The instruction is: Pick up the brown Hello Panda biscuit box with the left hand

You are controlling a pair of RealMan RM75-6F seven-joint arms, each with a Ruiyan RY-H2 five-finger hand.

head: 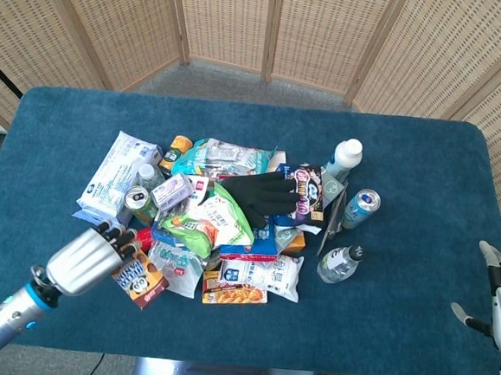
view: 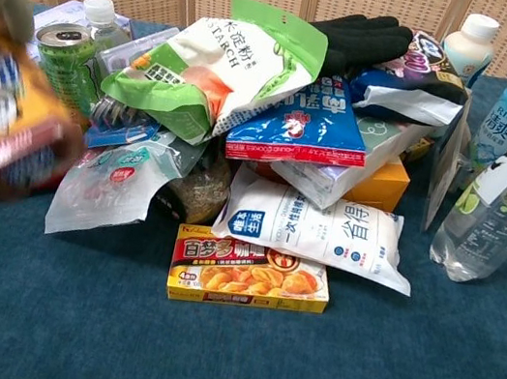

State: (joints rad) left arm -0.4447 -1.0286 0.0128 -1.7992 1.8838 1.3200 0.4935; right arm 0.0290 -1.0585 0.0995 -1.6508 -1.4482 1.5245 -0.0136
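The brown Hello Panda biscuit box (head: pixel 138 279) hangs tilted above the table at the left edge of the snack pile, gripped by my left hand (head: pixel 89 257). In the chest view the box (view: pixel 10 122) is a blurred brown and orange shape at the far left, raised clear of the cloth; the hand itself is mostly out of frame there. My right hand (head: pixel 500 297) rests at the table's right edge, fingers spread, holding nothing.
A heap of packets fills the middle: a green starch bag (view: pixel 216 65), a black glove (head: pixel 259 192), a yellow curry box (view: pixel 249 272), a white pouch (view: pixel 320 231). A green can (view: pixel 64 63) stands just behind the lifted box. Bottles (view: pixel 498 193) and a blue can (head: pixel 362 205) stand on the right.
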